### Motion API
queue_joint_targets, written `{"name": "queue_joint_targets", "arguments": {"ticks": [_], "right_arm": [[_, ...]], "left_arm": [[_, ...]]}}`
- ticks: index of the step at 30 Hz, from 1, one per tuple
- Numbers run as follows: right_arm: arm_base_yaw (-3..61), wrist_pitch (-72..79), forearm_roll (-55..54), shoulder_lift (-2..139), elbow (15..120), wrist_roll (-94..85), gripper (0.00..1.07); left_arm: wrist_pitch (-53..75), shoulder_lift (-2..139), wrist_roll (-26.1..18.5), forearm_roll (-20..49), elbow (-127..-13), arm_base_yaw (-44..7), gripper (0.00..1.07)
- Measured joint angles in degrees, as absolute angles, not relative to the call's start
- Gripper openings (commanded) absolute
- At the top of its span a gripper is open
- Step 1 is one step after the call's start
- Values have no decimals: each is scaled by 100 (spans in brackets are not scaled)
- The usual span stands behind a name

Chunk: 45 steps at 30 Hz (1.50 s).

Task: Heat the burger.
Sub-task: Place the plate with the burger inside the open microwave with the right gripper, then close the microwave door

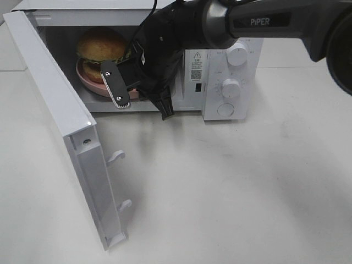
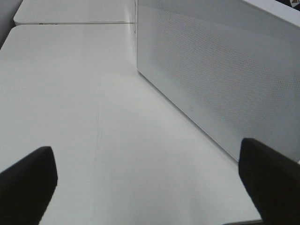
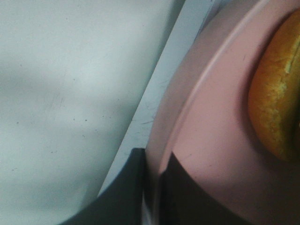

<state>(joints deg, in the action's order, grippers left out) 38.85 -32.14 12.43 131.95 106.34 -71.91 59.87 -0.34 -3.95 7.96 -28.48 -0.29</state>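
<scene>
We see the right gripper pinched tight on the pink plate, with the burger sitting on it inside the open microwave. Backing out unreleased could drag both out. The right wrist view shows that pinch. The left gripper hangs wide, empty.

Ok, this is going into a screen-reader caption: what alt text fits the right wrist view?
Close-up of the right gripper closed on the rim of the pink plate, one dark finger on each side. The burger sits on the plate, only part of its golden-brown bun in frame; a pale surface lies beyond the plate.
</scene>
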Motion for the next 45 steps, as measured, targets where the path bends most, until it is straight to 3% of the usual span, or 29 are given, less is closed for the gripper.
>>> {"name": "queue_joint_targets", "arguments": {"ticks": [7, 10, 12, 15, 17, 26, 34, 41, 45], "right_arm": [[3885, -3220, 1261, 13465, 10961, -7151, 8], [3885, -3168, 1266, 13522, 11029, -7002, 15], [3885, -3025, 1278, 13522, 11047, -6893, 31], [3885, -2974, 1278, 13522, 11087, -6847, 37], [3885, -2951, 1278, 13522, 11087, -6709, 50], [3885, -3237, 1209, 13522, 11070, -6452, 61], [3867, -2727, 1026, 12932, 10050, -6446, 67], [3867, -2401, 1020, 12193, 9007, -6366, 85], [3867, -2315, 1037, 11929, 8697, -6268, 88]], "left_arm": [[5987, -34, -395, 785, -2848, -29, 103], [5987, -34, -395, 722, -2848, -29, 103], [5987, -34, -395, 705, -2848, -29, 103], [5987, -34, -395, 699, -2848, -29, 103], [5987, -34, -395, 699, -2848, -29, 103], [5987, -34, -395, 699, -2848, -29, 103], [5987, -34, -395, 699, -2848, -29, 103], [5987, -34, -395, 699, -2848, -29, 103], [5987, -34, -395, 699, -2848, -29, 103]]}}
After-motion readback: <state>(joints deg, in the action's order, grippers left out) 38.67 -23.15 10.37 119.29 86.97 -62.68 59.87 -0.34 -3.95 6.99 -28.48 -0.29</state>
